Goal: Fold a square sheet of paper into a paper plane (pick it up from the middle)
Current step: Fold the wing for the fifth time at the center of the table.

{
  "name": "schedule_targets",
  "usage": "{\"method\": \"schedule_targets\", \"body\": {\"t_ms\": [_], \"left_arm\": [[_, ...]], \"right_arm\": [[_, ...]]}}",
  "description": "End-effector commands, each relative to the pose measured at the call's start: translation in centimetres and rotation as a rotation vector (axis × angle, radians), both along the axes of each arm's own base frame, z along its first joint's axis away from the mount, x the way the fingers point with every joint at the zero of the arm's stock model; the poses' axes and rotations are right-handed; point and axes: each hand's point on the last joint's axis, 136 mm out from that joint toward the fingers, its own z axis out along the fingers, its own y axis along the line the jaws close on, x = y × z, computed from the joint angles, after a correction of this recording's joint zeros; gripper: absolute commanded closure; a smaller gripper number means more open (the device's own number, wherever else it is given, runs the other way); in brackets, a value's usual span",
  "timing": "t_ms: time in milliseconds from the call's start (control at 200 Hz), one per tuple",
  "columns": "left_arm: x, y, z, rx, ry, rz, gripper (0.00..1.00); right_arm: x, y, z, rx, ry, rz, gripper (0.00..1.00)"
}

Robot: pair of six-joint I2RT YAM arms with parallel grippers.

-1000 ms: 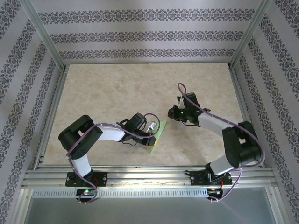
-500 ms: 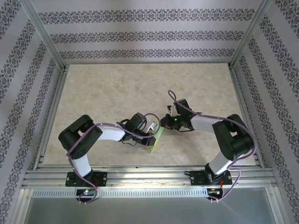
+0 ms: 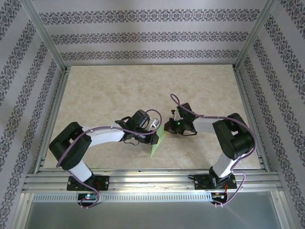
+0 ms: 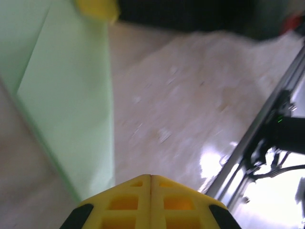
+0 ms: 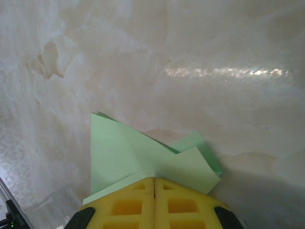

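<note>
The square sheet of paper (image 3: 156, 147) is pale green and folded into layered flaps; from above it shows as a narrow strip between the two grippers. My right gripper (image 3: 167, 128) is at its far end. In the right wrist view that gripper (image 5: 155, 179) is shut on the paper (image 5: 124, 152), and flaps spread to both sides of the jaw seam. My left gripper (image 3: 153, 139) is shut at the strip's left side. In the left wrist view the left gripper (image 4: 150, 176) holds nothing, and the paper (image 4: 66, 109) lies to its left. A yellow fingertip (image 4: 97, 8) of the right gripper shows at the top.
The marble-patterned tabletop (image 3: 109, 90) is boxed in by patterned walls and an aluminium frame (image 3: 143, 179) along the near edge. Both arm bases stand on that front rail. The frame rail (image 4: 267, 124) runs close on the right in the left wrist view.
My right gripper has moved left and nearer, reaching the paper's far end. My left arm has stretched out, its elbow lower and further left. The paper now looks narrower.
</note>
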Motion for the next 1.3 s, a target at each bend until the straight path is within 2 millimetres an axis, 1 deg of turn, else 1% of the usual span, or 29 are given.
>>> {"method": "schedule_targets", "body": {"t_ms": [0, 100, 220, 335, 395, 555, 635, 719, 844, 949, 1099, 1294], "left_arm": [[1.8, -1.5, 1.2, -0.066, 0.038, 0.075, 0.99], [2.6, -2.6, 0.7, -0.067, 0.058, 0.094, 0.99], [3.1, -3.2, -0.5, -0.042, 0.077, 0.121, 1.0], [3.4, -3.4, -1.7, -0.028, 0.101, 0.137, 1.0], [3.5, -3.7, -2.0, -0.04, 0.11, 0.137, 0.99], [3.8, -3.7, -2.7, -0.022, 0.111, 0.149, 0.99], [3.7, -3.2, -3.6, 0.006, 0.117, 0.158, 0.99], [3.1, -2.5, -4.8, 0.044, 0.139, 0.163, 0.99], [1.6, -1.1, -6.5, 0.1, 0.173, 0.154, 0.99], [0.6, 0.1, -7.5, 0.141, 0.189, 0.154, 0.99], [-0.5, 1.3, -7.8, 0.16, 0.198, 0.15, 0.99], [-1.9, 2.2, -6.9, 0.152, 0.192, 0.116, 0.96]], "right_arm": [[-0.8, -1.9, -2.3, -0.087, 0.053, -0.063, 1.0], [-0.8, -1.8, -2.3, -0.085, 0.057, -0.07, 1.0], [-0.9, -1.8, -2.4, -0.085, 0.061, -0.074, 1.0], [-1.0, -1.8, -2.5, -0.085, 0.064, -0.076, 1.0], [-1.1, -1.9, -2.5, -0.085, 0.067, -0.078, 1.0], [-1.4, -2.0, -2.6, -0.087, 0.071, -0.08, 1.0], [-1.5, -2.0, -2.7, -0.088, 0.072, -0.077, 1.0], [-1.5, -2.1, -2.8, -0.089, 0.076, -0.078, 1.0], [-1.5, -2.0, -2.9, -0.089, 0.079, -0.075, 1.0], [-1.6, -2.0, -3.1, -0.092, 0.084, -0.07, 1.0], [-1.8, -2.2, -3.4, -0.101, 0.092, -0.072, 1.0], [-1.8, -2.3, -3.4, -0.103, 0.09, -0.072, 1.0]]}}
